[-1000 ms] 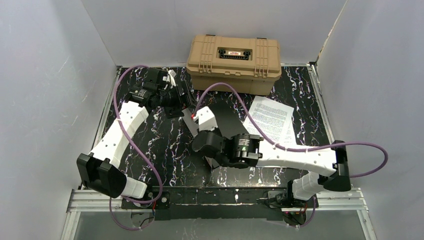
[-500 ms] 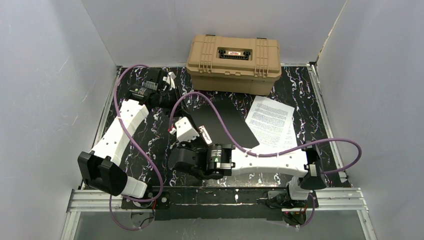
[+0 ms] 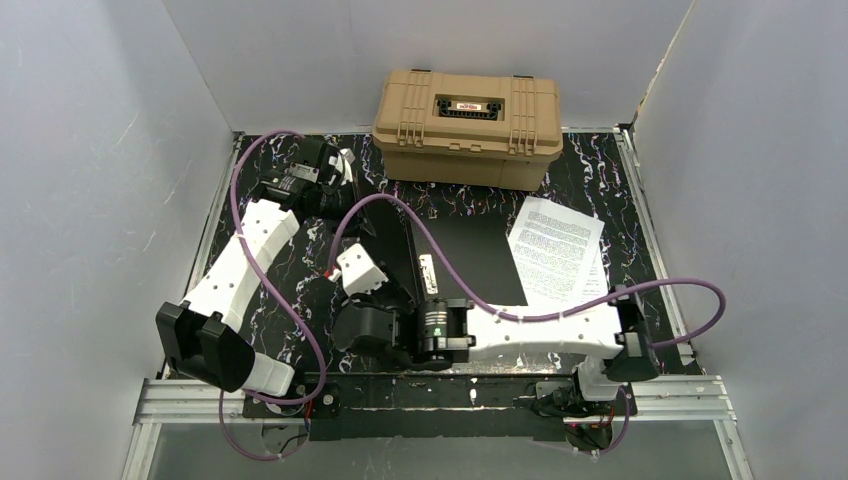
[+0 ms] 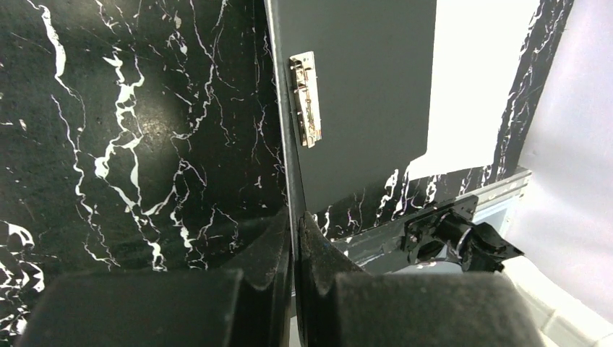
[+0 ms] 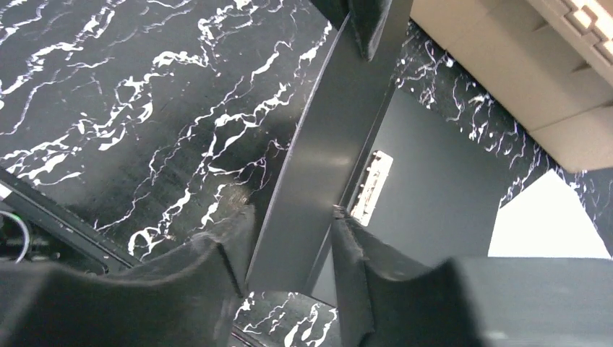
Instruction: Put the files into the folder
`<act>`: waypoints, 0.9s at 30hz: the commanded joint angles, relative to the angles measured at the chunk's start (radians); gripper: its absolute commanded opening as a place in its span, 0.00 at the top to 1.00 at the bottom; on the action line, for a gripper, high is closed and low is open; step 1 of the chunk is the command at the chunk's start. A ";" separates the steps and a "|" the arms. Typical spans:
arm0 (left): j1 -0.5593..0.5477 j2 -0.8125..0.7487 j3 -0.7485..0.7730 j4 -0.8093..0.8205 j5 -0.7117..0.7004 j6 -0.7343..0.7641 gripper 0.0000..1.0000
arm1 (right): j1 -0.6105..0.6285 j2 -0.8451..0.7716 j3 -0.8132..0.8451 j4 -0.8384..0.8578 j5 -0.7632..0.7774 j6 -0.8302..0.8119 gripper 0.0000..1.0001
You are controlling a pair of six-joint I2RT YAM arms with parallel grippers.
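The folder (image 3: 465, 250) lies open in the middle of the tabletop (image 3: 620, 190). The left gripper (image 4: 295, 225) is clamped on its raised cover, and the right gripper (image 5: 288, 233) straddles that cover, fingers apart.

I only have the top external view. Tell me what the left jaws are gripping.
Observer: The left jaws are pinched shut on the thin edge of the folder's raised cover.
Operator: Now report the right jaws.
Observer: They stand apart, the raised cover passing between them.
Operator: Describe the strip inside the folder.
Observer: A metal clip beside the spine, no paper under it.
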 commanded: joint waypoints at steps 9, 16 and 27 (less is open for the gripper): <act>0.005 -0.015 -0.066 0.071 -0.066 0.127 1.00 | -0.002 -0.354 -0.259 0.134 -0.025 0.023 0.06; 0.004 -0.026 -0.122 0.061 -0.115 0.132 1.00 | -0.102 -0.425 -0.392 0.115 -0.102 0.112 0.02; 0.005 -0.086 -0.170 0.006 -0.300 0.147 0.62 | -0.359 -0.313 -0.480 0.232 -0.406 0.126 0.01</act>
